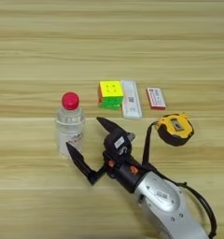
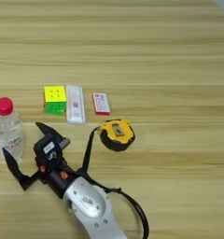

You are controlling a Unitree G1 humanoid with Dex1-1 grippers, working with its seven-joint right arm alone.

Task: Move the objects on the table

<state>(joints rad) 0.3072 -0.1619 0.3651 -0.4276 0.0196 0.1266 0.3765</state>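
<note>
A clear water bottle with a red cap stands upright at the left of the wooden table. My right gripper is open just to its right; one black finger lies low against the bottle's base and the other points up beside it, and nothing is held. Behind sit a multicoloured puzzle cube, a slim white bar and a small red-white flat box in a row. A yellow-black tape measure lies to the right, its black strap running down behind my forearm.
My silver forearm enters from the bottom edge with a black cable looping along its right side. Bare planks stretch across the far half of the table and along its right side.
</note>
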